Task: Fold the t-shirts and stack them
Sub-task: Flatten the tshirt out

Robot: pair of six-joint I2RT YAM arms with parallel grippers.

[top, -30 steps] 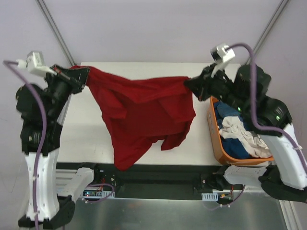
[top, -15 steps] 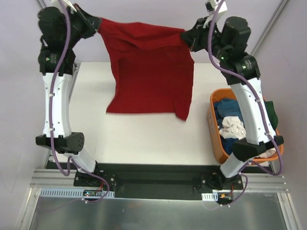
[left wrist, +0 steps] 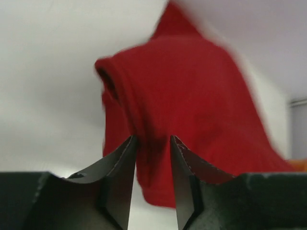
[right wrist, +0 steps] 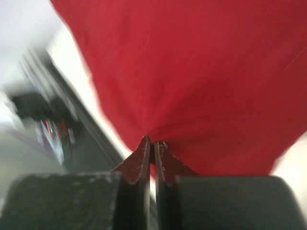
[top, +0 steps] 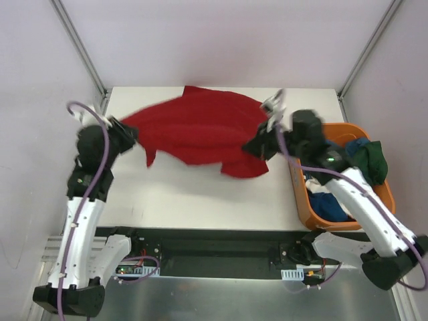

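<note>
The dark red t-shirt (top: 200, 130) is spread over the far half of the surface (top: 200, 194), pulled wide probably to flatten it for folding, its right edge pinched in the closed right pincer (top: 257, 146), its left sleeve at the tips of the slightly parted left pincer (top: 126, 132).
</note>
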